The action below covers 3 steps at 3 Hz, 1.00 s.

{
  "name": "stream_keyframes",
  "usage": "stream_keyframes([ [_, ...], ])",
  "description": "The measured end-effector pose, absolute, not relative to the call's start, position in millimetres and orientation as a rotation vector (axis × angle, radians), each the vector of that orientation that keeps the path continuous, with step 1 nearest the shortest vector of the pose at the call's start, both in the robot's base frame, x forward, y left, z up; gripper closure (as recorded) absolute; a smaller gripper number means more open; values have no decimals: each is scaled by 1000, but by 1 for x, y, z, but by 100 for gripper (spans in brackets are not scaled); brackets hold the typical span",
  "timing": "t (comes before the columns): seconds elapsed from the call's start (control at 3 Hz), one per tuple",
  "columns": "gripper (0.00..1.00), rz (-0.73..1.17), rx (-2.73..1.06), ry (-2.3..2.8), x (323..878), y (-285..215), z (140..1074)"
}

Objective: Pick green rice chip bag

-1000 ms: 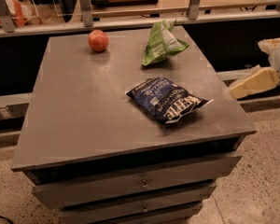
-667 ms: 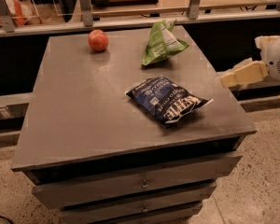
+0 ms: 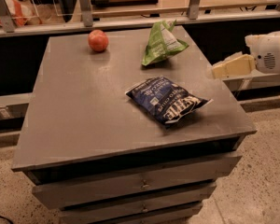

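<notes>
The green rice chip bag (image 3: 161, 43), crinkled light green with a white label panel, lies at the far right of the grey cabinet top (image 3: 74, 101). My gripper (image 3: 231, 66), cream-coloured, comes in from the right edge of the view on a white arm (image 3: 270, 51). It hovers off the cabinet's right side, to the right of the green bag and a little nearer to me, apart from it.
A dark blue Kettle chip bag (image 3: 167, 99) lies near the middle right of the top. A red apple (image 3: 98, 40) sits at the far left. A shelf with rails (image 3: 130, 3) runs behind the cabinet. Drawers (image 3: 140, 183) face me below.
The gripper and arm have moved a little farther back along the cabinet's right side, closer to the green bag's level. The bags and apple have not moved.
</notes>
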<state>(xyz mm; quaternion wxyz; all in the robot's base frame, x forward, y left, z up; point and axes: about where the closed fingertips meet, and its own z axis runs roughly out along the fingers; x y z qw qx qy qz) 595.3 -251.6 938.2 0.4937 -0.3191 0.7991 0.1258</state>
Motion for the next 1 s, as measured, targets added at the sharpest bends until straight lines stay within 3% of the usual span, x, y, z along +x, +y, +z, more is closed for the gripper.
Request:
stream_keyframes([
  [1.0,0,423,-883,1838,664,-211,933],
])
